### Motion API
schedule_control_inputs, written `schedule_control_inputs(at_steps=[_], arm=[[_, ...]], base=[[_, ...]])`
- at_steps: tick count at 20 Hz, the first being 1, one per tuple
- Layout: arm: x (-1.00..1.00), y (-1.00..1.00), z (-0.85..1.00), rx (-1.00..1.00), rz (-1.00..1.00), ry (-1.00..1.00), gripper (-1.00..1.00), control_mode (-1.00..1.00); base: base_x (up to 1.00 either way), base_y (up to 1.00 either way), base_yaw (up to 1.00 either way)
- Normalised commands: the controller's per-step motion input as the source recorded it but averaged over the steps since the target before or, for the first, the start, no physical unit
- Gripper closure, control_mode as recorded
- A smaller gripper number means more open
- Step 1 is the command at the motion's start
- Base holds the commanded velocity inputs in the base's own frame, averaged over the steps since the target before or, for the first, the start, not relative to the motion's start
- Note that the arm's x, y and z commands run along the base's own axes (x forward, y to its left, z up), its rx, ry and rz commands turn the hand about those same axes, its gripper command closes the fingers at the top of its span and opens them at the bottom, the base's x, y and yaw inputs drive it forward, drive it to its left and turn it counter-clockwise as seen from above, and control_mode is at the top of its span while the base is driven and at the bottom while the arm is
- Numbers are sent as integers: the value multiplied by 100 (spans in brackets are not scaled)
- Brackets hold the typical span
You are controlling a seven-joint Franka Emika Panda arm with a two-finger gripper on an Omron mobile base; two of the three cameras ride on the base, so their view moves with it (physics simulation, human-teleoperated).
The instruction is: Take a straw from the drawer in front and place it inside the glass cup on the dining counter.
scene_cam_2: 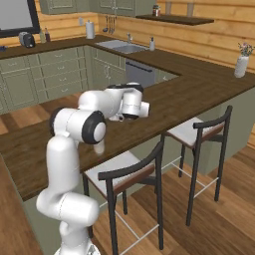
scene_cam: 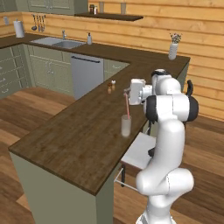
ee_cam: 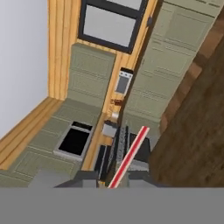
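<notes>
Kitchen, wood-panelled walls, plank floor; dark-brown bench [scene_cam: 78,131] on olive base.

Hand [scene_cam: 127,94]: held over the bench near its stool-side edge, fingers narrow, clamped on the straw [scene_cam: 127,106]. Hand view shows the straw [ee_cam: 128,157] running up between the finger tips at a slant.

Straw: reddish-pink, about upright, top in the hand, lower end at the cup's rim.

Cup [scene_cam: 126,125]: translucent tumbler, upright on the bench, directly below the hand.

Shakers [scene_cam: 111,85]: two, small, on the bench beyond the cup.

Vase [scene_cam: 173,48]: white, with flowers, far corner of the bench.

Stools [scene_cam_2: 132,172]: two, dark frames, pale seats, along the bench's outer side.

Sink [scene_cam: 61,43]: in the far worktop, well apart.
</notes>
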Motion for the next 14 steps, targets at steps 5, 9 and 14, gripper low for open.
schedule_control_inputs(at_steps=[5, 9, 14], arm=[[-3, 0, 0, 0, 5, -27, -100, -100], [-10, 0, 0, 0, 5, -31, -100, -100], [-1, 0, 0, 0, 5, -30, -100, -100]], base=[[0, 0, 0], [0, 0, 0], [0, 0, 0]])
